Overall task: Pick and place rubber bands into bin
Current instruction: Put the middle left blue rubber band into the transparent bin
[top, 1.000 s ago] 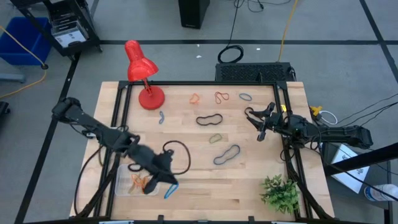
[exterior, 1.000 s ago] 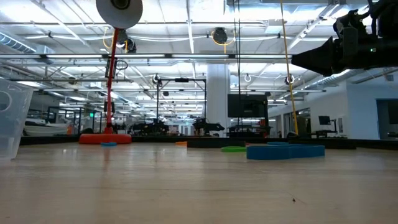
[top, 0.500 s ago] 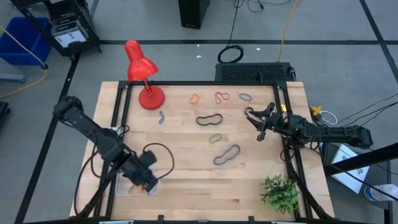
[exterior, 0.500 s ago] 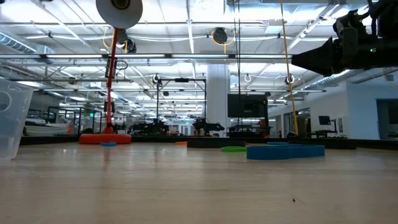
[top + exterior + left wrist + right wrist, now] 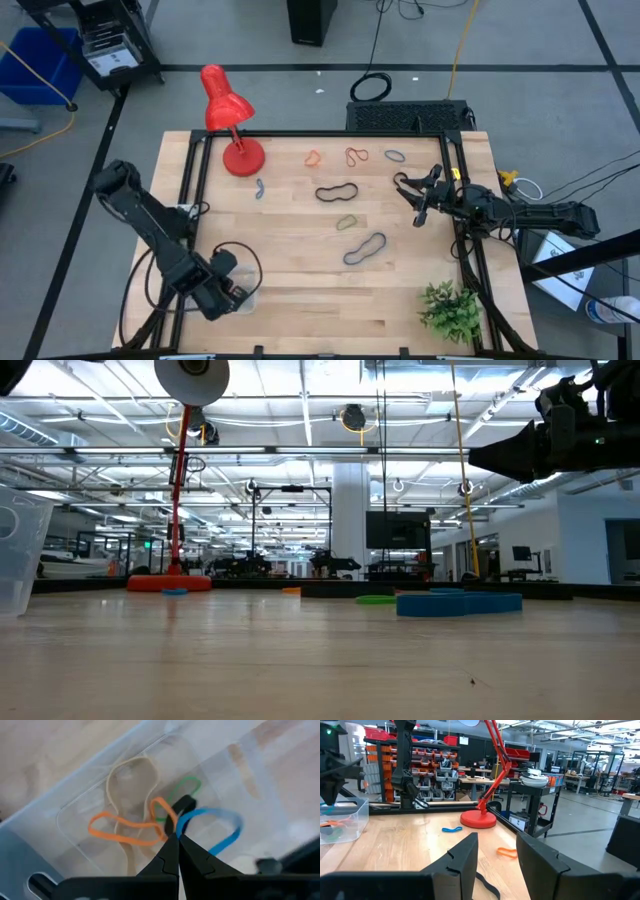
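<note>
The bin [image 5: 240, 305] is a clear tray at the table's near left; it also shows in the right wrist view [image 5: 340, 822]. In it lie tan [image 5: 132, 775], orange [image 5: 117, 832] and green [image 5: 182, 787] rubber bands. My left gripper [image 5: 177, 839] points down over the bin, shut on a blue rubber band [image 5: 210, 811]. Several more bands lie loose on the table, among them a black one [image 5: 337, 192] and a dark one [image 5: 365, 248]. My right gripper [image 5: 415, 205] waits open at the table's right side. My left gripper pinches the blue band at one end of its loop [image 5: 181, 825] between its two shut fingertips, from above, pointing down. The rest of the loop hangs out sideways over the bin's inside. Whether it touches the bin's floor I cannot tell.
A red desk lamp [image 5: 230, 130] stands at the far left and a small green plant [image 5: 450, 310] at the near right corner. A black cable loop [image 5: 240, 262] hangs off my left arm beside the bin. Bare wood lies between bin and plant.
My left gripper has swung from beside the bin's right side toward the table's left edge and down, rolling about its own axis, and now points down over the bin. The blue band has come along, from hanging past the bin's right edge to above its inside.
</note>
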Controlling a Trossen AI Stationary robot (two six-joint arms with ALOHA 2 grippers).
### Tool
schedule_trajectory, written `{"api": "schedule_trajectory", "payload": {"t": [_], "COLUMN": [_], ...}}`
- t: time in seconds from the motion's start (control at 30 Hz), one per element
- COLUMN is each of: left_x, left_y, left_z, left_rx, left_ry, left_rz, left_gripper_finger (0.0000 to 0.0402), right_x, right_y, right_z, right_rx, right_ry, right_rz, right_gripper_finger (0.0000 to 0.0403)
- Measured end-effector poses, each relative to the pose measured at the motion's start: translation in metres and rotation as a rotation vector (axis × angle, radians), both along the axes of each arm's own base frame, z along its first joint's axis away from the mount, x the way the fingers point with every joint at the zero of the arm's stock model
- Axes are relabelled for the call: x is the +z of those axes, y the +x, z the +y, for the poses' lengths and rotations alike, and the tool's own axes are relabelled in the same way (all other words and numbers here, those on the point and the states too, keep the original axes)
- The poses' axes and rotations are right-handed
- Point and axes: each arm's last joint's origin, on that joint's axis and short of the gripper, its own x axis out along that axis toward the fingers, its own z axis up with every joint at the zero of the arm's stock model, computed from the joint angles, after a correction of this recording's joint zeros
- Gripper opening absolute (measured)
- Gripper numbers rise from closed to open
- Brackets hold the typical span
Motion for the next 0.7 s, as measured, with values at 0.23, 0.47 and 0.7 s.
{"api": "schedule_trajectory", "payload": {"t": [0.23, 0.47, 0.7], "left_x": [-0.022, -0.042, -0.044], "left_y": [0.004, 0.009, 0.010], "left_z": [-0.009, -0.016, -0.015], "left_rx": [0.025, 0.025, 0.004], "left_ry": [0.079, 0.131, 0.158], "left_rz": [0.067, 0.113, 0.095], "left_gripper_finger": [0.0007, 0.0012, 0.0013], "right_x": [0.000, 0.000, 0.000], "right_y": [0.000, 0.000, 0.000], "right_z": [0.000, 0.000, 0.000], "right_rx": [0.000, 0.001, 0.001], "right_ry": [0.001, 0.004, 0.005], "right_rz": [-0.001, -0.003, -0.003], "right_gripper_finger": [0.0130, 0.0130, 0.0130]}}
